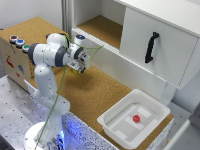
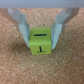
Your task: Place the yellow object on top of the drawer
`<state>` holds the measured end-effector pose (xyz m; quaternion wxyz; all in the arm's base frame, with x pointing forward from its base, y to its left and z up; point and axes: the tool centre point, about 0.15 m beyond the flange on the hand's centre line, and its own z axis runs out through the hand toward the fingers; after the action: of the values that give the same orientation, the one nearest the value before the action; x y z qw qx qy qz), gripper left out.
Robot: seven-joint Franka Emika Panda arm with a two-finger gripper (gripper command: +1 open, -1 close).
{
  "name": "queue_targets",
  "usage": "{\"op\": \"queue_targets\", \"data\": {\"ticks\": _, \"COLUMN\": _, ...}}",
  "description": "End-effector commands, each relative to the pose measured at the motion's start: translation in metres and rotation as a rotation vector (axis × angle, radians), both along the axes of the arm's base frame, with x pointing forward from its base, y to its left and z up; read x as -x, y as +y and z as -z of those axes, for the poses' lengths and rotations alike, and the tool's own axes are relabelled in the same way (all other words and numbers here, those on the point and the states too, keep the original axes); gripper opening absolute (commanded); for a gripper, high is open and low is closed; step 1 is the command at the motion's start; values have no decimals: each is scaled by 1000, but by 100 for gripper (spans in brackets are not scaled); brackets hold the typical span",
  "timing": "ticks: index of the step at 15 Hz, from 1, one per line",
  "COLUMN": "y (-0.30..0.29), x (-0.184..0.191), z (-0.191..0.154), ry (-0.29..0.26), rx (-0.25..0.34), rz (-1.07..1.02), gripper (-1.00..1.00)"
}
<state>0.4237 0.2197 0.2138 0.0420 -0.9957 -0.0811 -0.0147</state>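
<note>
The yellow object (image 2: pixel 41 42) is a small yellow cube with a dark mark on its face. In the wrist view it sits between my gripper's (image 2: pixel 41 44) two fingers, which press against its sides just over the cork surface. In the exterior view my gripper (image 1: pixel 78 69) is low over the cork table, at the exterior view's left of centre, with a speck of yellow (image 1: pixel 76 71) at its tips. The sliding door (image 1: pixel 160 55) is the big white cabinet with a black handle (image 1: pixel 151 47) at the exterior view's upper right, well apart from my gripper.
A shallow white tub (image 1: pixel 114 126) holding a small red piece (image 1: pixel 136 118) stands at the exterior view's lower right. A box with coloured buttons (image 1: pixel 17 42) is at the left. The cabinet's open cork-floored shelf (image 1: pixel 102 27) lies behind my gripper.
</note>
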Motion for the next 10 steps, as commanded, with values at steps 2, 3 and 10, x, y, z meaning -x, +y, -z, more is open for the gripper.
{"op": "queue_targets", "data": {"ticks": 2, "y": 12, "x": -10, "z": -59, "ry": -27, "rx": 87, "rz": 26, "gripper": -100}}
{"op": "queue_targets", "data": {"ticks": 3, "y": 15, "x": -14, "z": -81, "ry": -55, "rx": 96, "rz": 5, "gripper": -100}}
{"op": "queue_targets", "data": {"ticks": 10, "y": 70, "x": -23, "z": -224, "ry": -150, "rx": 73, "rz": -388, "gripper": -100}}
